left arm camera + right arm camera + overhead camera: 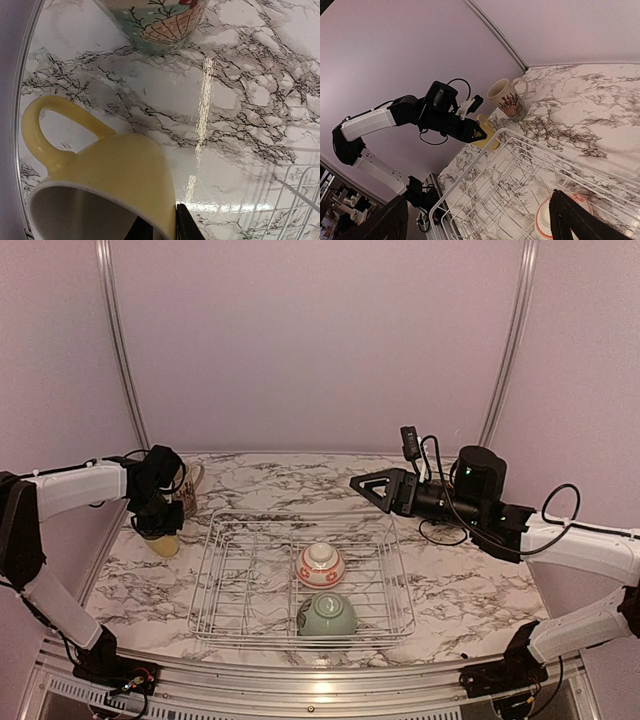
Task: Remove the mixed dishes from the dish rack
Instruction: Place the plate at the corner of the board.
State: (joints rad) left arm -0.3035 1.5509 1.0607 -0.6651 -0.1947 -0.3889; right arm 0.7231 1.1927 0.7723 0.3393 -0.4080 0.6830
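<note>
Cup (163,544) stood on the desk (480,590), just left of the rack (250,575). The mug (188,488) was behind it, also left of the rack. Left fingers (181,227) sat at the cup's rim, one each side of the wall, it looked. Couldn't tell if they pinched it or hung loose. Right fingers (570,220) were wide apart, holding nothing, up in the air past the rack's far right corner.

Red bowl (320,565) & green bowl (327,615) were inside the rack, green one nearest its front rim. Both prob. light but hard, slick and easy to break. Red bowl looked upside down, so I think the little foot ring on top is the best spot to grab. Go soft.

Hard to see: which way the green bowl faced, the cup's bottom, and most of the mug in the left wrist view. No plates showed anywhere.
</note>
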